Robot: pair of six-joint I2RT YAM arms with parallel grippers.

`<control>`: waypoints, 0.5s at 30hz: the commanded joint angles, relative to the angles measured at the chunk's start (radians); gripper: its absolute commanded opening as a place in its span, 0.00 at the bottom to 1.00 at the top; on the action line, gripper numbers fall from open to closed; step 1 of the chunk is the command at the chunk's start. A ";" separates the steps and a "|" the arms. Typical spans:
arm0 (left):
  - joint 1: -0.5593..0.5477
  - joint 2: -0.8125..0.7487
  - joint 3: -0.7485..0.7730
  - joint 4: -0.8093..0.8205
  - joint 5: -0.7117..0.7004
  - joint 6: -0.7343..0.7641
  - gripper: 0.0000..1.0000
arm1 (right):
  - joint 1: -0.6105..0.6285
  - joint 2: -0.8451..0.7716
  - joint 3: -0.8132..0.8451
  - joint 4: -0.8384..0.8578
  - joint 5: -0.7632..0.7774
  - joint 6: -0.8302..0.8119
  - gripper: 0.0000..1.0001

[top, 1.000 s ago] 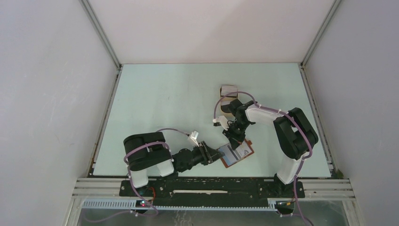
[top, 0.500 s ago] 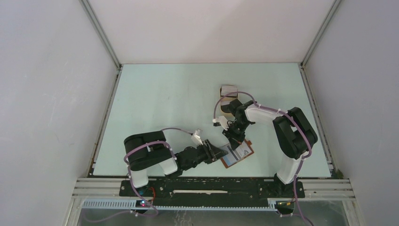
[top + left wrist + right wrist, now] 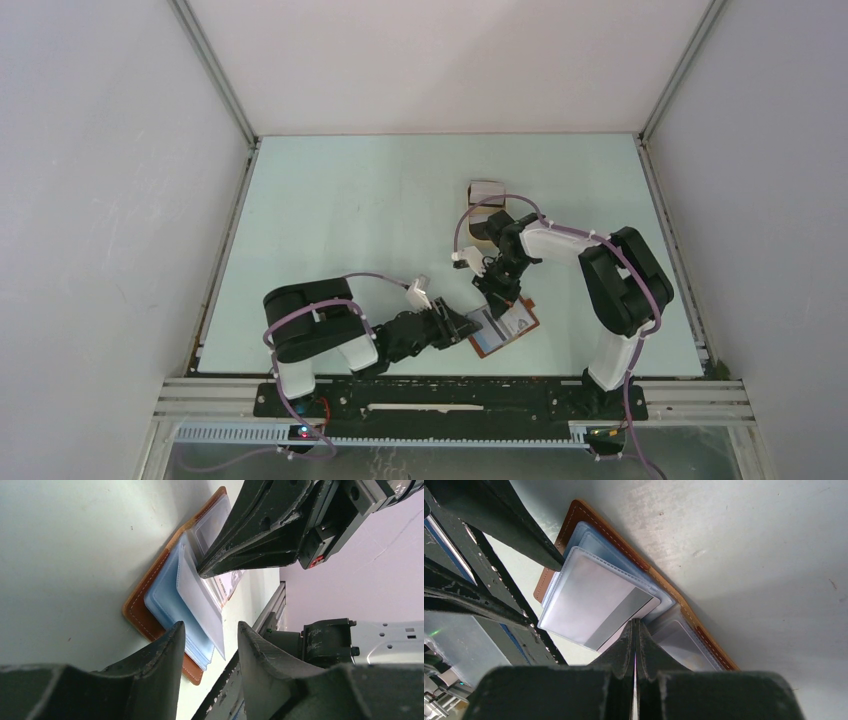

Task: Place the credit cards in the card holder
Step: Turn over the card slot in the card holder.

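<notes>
Card holder (image 3: 512,325) is lying open on the table (image 3: 350,220), close to the near edge and right of centre, with both arms crowding over it. The right gripper (image 3: 635,630) is pressing down on its middle, fingers closed together with nothing between them. The left gripper (image 3: 209,632) is reaching in from the left, jaws standing partly apart and clamping nothing I can see. Clear plastic sleeves (image 3: 197,597) are fanning up off the leather, and a grey striped card (image 3: 596,605) is sitting in the top one. Trouble is likely coming from the slick plastic. The pinning tip may be sliding off and letting the sleeves flop shut, or a nudge from the left may be dragging the holder aside and working the card out. The two grippers are also risking a bump.
</notes>
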 commanded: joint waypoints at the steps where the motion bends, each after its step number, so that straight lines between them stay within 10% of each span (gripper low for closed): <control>1: 0.009 0.003 0.031 0.008 -0.014 -0.011 0.48 | 0.013 0.018 0.016 -0.011 -0.003 -0.004 0.00; 15: 0.023 0.047 0.081 -0.007 0.013 -0.013 0.41 | 0.013 0.003 0.016 -0.014 -0.012 -0.004 0.01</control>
